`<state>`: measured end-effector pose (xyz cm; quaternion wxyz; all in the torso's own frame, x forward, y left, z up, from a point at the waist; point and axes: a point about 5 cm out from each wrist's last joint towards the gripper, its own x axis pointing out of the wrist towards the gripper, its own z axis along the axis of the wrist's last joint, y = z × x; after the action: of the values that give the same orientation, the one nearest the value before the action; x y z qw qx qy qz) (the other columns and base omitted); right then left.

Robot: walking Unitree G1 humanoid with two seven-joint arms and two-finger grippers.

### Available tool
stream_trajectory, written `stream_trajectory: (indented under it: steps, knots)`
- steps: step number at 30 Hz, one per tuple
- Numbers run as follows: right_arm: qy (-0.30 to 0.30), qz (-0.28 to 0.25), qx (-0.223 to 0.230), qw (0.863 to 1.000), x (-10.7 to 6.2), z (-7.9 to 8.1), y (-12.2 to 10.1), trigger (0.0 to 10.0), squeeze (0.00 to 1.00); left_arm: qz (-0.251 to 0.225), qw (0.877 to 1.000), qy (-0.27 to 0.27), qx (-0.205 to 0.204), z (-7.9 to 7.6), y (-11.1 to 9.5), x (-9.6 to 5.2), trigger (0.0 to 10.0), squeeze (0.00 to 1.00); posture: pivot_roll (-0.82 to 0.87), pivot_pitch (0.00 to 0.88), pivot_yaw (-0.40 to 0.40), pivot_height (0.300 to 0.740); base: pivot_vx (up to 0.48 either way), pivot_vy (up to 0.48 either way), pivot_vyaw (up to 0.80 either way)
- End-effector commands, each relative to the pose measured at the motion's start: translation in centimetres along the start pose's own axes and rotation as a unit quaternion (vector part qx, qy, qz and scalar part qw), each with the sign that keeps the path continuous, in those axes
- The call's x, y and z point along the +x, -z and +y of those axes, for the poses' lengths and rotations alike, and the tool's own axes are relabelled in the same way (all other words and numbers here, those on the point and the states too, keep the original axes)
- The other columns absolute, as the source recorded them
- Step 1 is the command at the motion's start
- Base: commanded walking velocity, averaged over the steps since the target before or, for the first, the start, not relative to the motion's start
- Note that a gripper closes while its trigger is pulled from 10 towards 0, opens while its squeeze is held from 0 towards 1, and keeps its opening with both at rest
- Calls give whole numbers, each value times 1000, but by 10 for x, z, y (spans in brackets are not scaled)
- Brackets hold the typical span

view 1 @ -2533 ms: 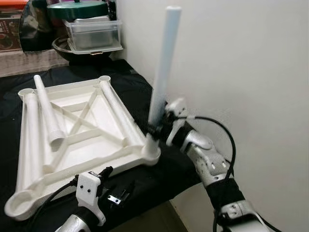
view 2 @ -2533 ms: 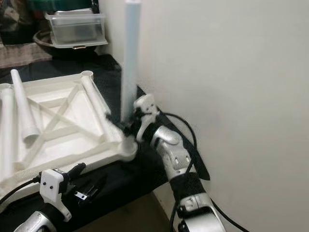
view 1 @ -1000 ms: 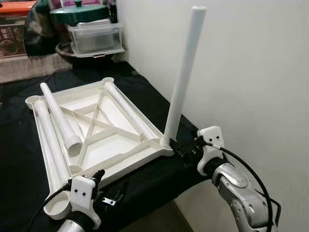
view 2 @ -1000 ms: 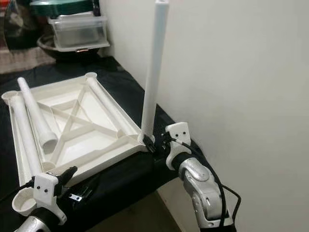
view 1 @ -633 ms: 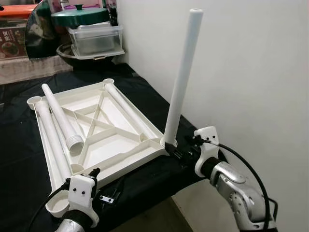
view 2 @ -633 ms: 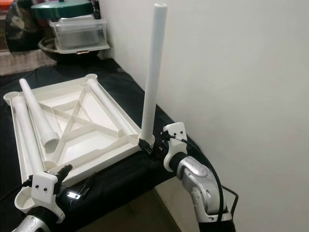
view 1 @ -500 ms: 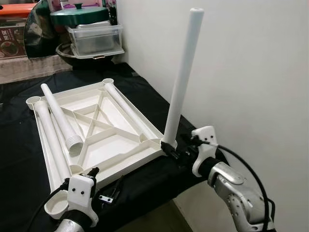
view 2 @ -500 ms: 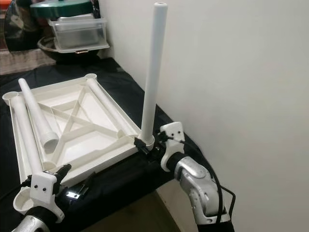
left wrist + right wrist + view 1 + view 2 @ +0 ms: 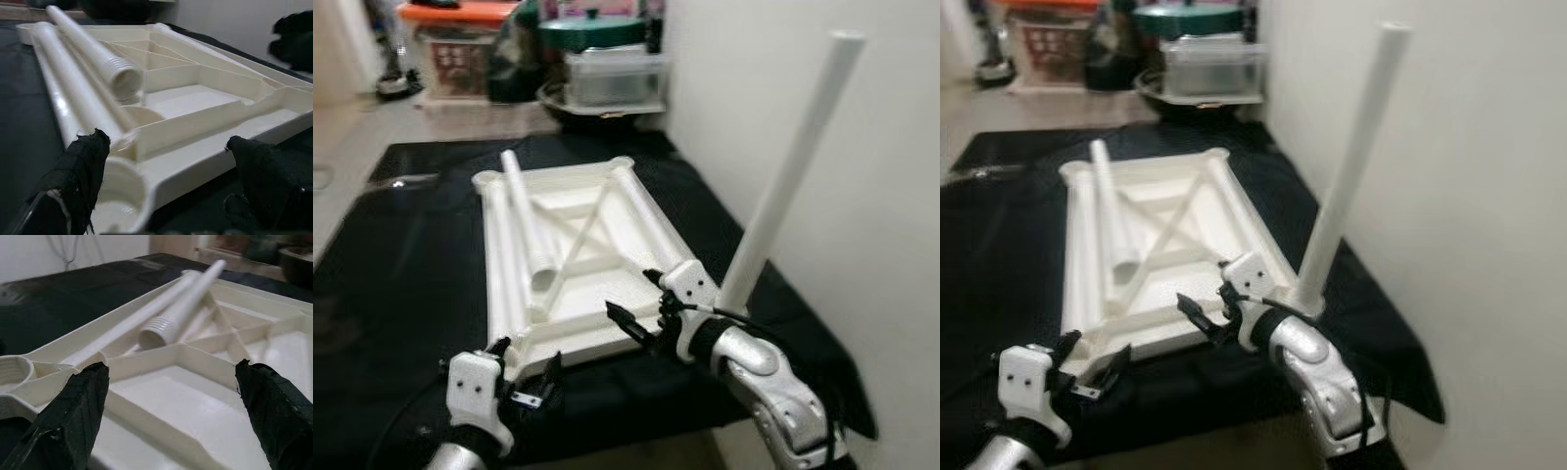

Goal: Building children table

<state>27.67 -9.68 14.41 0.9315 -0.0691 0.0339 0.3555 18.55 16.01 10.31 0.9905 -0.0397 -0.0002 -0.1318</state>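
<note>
My right gripper [image 9: 631, 326] hangs spread and empty over the near edge of the upturned tabletop [image 9: 607, 230], farther than my spread left gripper [image 9: 524, 377] from the loose threaded leg [image 9: 527, 220] lying lengthwise ahead, away from me, left of the fitted leg [image 9: 783, 176]

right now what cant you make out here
- Socket under the upright leg: left eye view, right gripper and its wrist cover it.
- Storage boxes at the back: left eye view, blurred.
- Tabletop near right corner: left wrist view, cut off by the edge.
</note>
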Motion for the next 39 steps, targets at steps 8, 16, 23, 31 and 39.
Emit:
stream_trajectory:
  steps: [8,16,23,31,39]
  knots:
    - [10,-18,35,999,16,-2,-5,10000,0,-8,1000,-12,-8,4,-2,1,10000,0,63,0,-54,740,0,0,700]
    - [19,-39,33,999,21,-4,-10,10000,0,-11,1000,-27,-7,5,-5,-4,10000,0,66,0,-45,740,0,0,0]
    - [-3,-43,-18,999,32,1,-9,10000,0,-3,997,-71,8,11,0,-16,10000,0,119,0,-91,740,0,0,0]
    - [-27,-59,-46,997,54,4,-25,10000,0,-4,995,-93,38,12,0,-13,10000,0,141,0,-116,740,0,0,400]
    - [13,-41,-51,998,53,-5,-18,10000,0,-8,996,-61,60,12,-3,1,10000,0,102,0,-67,740,0,0,200]
